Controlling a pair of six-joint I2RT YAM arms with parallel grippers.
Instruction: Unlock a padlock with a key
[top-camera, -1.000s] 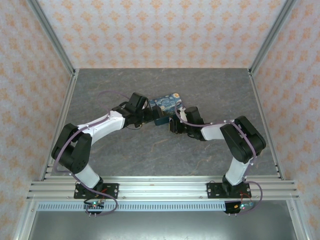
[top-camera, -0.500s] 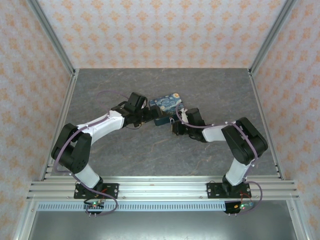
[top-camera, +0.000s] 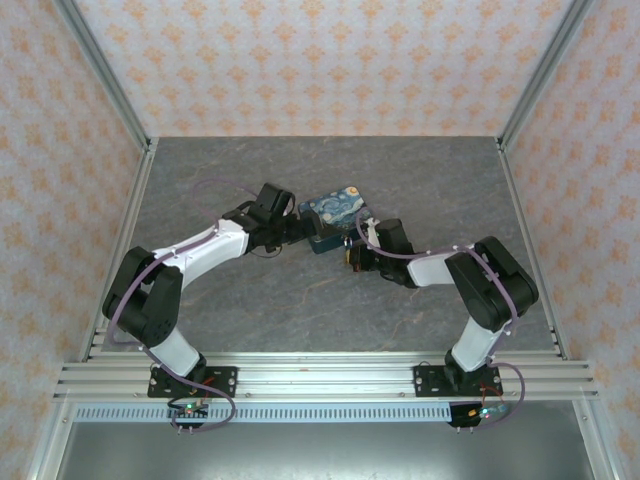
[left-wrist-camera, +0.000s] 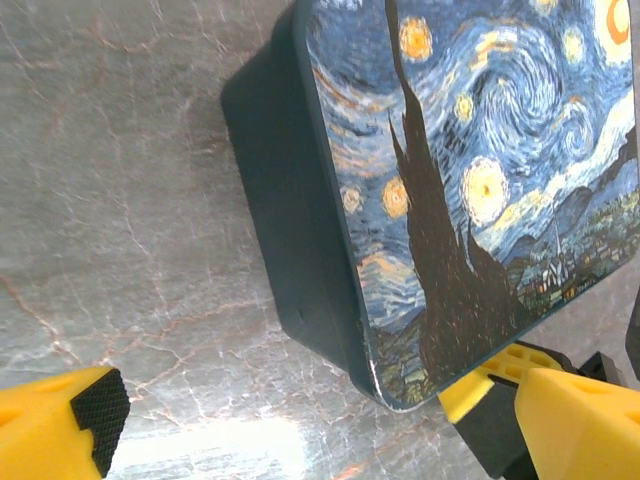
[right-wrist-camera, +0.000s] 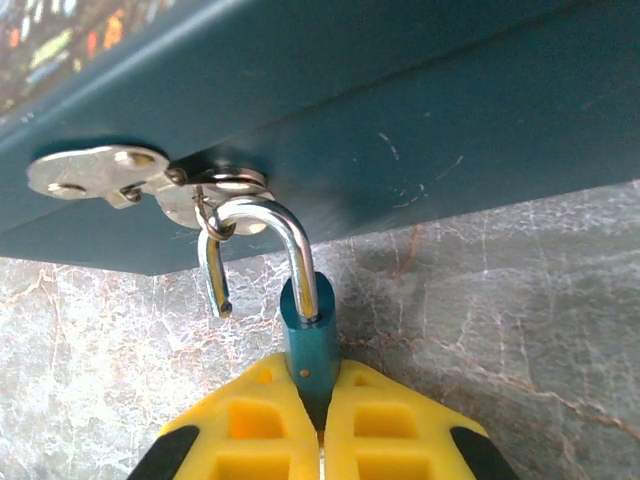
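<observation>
One starry tin, one padlock, two hands: left hand, right hand

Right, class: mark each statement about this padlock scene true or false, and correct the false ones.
1. The right end effector grips the padlock by its teal body. True.
2. The shackle is locked shut. False: one end hangs free of the body.
3. The shackle is hooked through the hasp on the tin. True.
4. The tin's lid is plain red. False: it bears a starry-night print.
5. The left end effector has its fingers pressed together. False: they stand wide apart, by the tin's corner.
</observation>
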